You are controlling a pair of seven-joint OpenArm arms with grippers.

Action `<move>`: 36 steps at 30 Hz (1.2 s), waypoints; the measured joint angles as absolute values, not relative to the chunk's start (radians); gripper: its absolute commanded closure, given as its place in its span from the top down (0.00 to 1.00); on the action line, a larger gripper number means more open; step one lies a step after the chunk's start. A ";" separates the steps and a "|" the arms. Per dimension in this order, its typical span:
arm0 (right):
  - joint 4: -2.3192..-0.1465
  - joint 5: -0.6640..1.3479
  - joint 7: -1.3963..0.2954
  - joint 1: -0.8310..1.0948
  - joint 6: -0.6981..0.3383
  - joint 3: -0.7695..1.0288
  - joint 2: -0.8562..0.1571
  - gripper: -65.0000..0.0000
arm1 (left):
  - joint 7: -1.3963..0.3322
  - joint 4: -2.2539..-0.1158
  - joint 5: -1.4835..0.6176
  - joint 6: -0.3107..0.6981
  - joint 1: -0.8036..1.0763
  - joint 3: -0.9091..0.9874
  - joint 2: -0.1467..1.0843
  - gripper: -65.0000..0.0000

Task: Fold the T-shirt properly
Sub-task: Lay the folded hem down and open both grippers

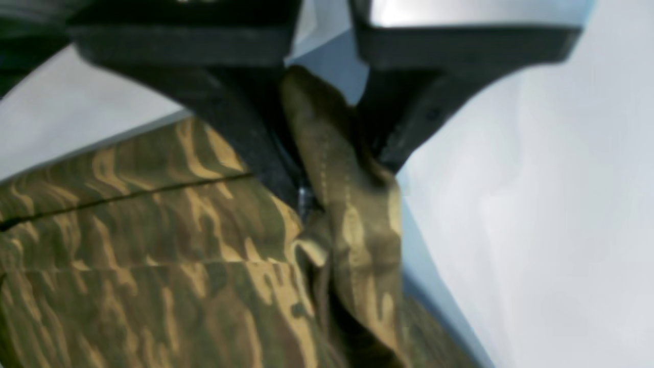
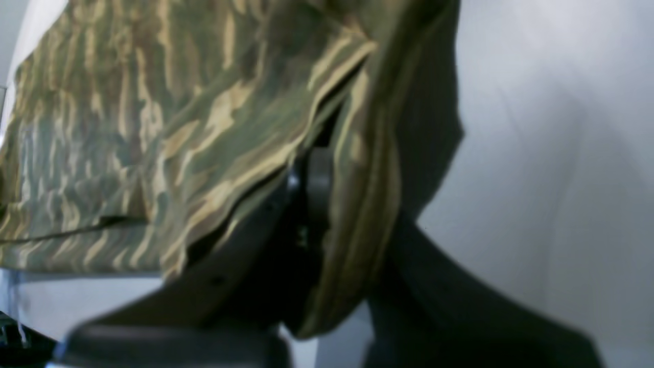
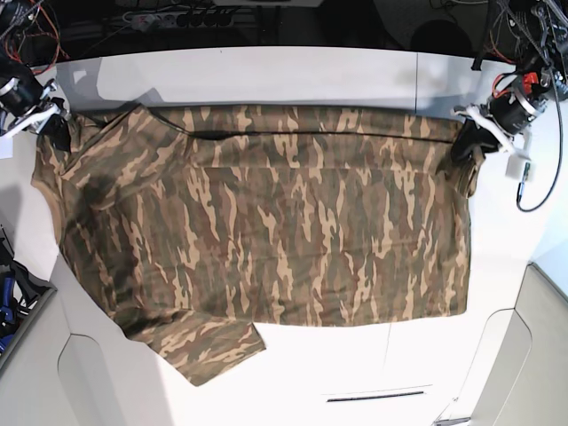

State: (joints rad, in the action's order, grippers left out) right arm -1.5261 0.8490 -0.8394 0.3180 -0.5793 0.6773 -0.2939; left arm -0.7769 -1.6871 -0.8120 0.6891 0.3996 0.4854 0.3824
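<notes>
You have the T-shirt (image 3: 266, 222) spread wide across the white worktop (image 3: 266, 71), its top edge running along the far side and one sleeve trailing toward the near left corner. Both grippers are pinched onto that far edge — the left gripper (image 3: 469, 142) holds the corner by the far right edge of the worktop, and the right gripper (image 3: 55, 124) holds the opposite corner by the far left edge.

From the left wrist camera you can see the left gripper's (image 1: 327, 168) jaws closed on a bunched fold of camouflage cloth with its stitched hem running up between them. From the right wrist camera the right gripper (image 2: 327, 204) is likewise clamped on a gathered edge, the cloth draping over one finger.

The step in hand looks like the first long fold: the far edge is gripped at both ends and raised a little, and the far side with its sleeve has already been laid over. For the next move you will likely need to let go of both ends together — keep the cloth taut between the arms until then, so it lands flat and the edges meet squarely without sagging in the middle.
</notes>
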 measured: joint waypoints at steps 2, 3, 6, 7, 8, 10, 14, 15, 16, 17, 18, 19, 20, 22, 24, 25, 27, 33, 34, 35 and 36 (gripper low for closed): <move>-1.538 0.862 -0.844 0.350 -0.579 0.696 -0.294 0.00 | -0.776 -1.706 -0.813 0.689 0.423 0.485 0.382 0.00; -1.542 0.868 -0.847 0.362 -0.580 0.706 -0.294 0.00 | -0.777 -1.716 -0.814 0.689 0.438 0.485 0.382 0.00; -1.552 0.891 -0.852 0.397 -0.580 0.734 -0.294 0.00 | -0.777 -1.742 -0.817 0.689 0.477 0.485 0.382 0.00; -1.553 0.892 -0.852 0.405 -0.580 0.742 -0.294 0.00 | -0.778 -1.748 -0.817 0.689 0.490 0.485 0.379 0.00; -1.553 0.894 -0.854 0.414 -0.580 0.749 -0.294 0.00 | -0.780 -1.752 -0.821 0.690 0.500 0.485 0.379 0.00; -1.553 0.898 -0.859 0.427 -0.580 0.759 -0.294 0.00 | -0.781 -1.762 -0.823 0.689 0.513 0.485 0.376 0.00; -1.553 0.901 -0.858 0.429 -0.580 0.764 -0.294 0.00 | -0.786 -1.768 -0.824 0.690 0.518 0.485 0.376 0.00; -1.553 0.901 -0.858 0.429 -0.580 0.764 -0.294 0.00 | -0.786 -1.768 -0.824 0.689 0.518 0.485 0.373 0.00; -1.553 0.901 -0.858 0.429 -0.580 0.764 -0.294 0.00 | -0.786 -1.768 -0.823 0.689 0.518 0.485 0.369 0.00; -1.553 0.901 -0.858 0.429 -0.580 0.764 -0.293 0.00 | -0.786 -1.768 -0.823 0.689 0.518 0.485 0.365 0.00; -1.553 0.901 -0.858 0.429 -0.580 0.764 -0.293 0.00 | -0.786 -1.768 -0.823 0.690 0.518 0.485 0.362 0.06; -1.553 0.901 -0.858 0.429 -0.580 0.765 -0.290 0.00 | -0.786 -1.768 -0.823 0.689 0.518 0.485 0.360 0.14; -1.553 0.901 -0.858 0.426 -0.580 0.765 -0.287 0.00 | -0.786 -1.768 -0.822 0.689 0.518 0.485 0.360 0.23; -1.553 0.901 -0.858 0.426 -0.579 0.766 -0.280 0.13 | -0.786 -1.768 -0.821 0.689 0.518 0.485 0.360 0.37; -1.553 0.897 -0.857 0.427 -0.577 0.766 -0.279 0.34 | -0.786 -1.768 -0.820 0.689 0.518 0.485 0.357 0.41; -1.553 0.889 -0.850 0.427 -0.577 0.769 -0.280 0.39 | -0.786 -1.768 -0.820 0.689 0.517 0.485 0.354 0.41; -1.553 0.872 -0.834 0.421 -0.577 0.780 -0.279 0.42 | -0.786 -1.768 -0.820 0.689 0.518 0.485 0.349 0.41; -1.553 0.859 -0.814 0.335 -0.577 0.882 -0.280 0.42 | -0.786 -1.768 -0.834 0.689 0.517 0.537 0.349 0.41; -1.553 0.854 -0.811 0.315 -0.577 0.893 -0.283 0.42 | -0.786 -1.768 -0.846 0.689 0.515 0.558 0.349 0.41; -1.553 0.839 -0.808 0.296 -0.580 0.902 -0.286 0.42 | -0.786 -1.768 -0.861 0.689 0.515 0.582 0.349 0.41; -1.553 0.826 -0.800 0.278 -0.576 0.906 -0.290 0.42 | -0.786 -1.768 -0.879 0.689 0.514 0.604 0.349 0.41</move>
State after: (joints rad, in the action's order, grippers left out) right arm -1.5528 0.8261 -0.7998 0.2775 -0.5762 0.9062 -0.2897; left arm -0.7856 -1.7679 -0.8791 0.6891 0.5144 0.6044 0.3492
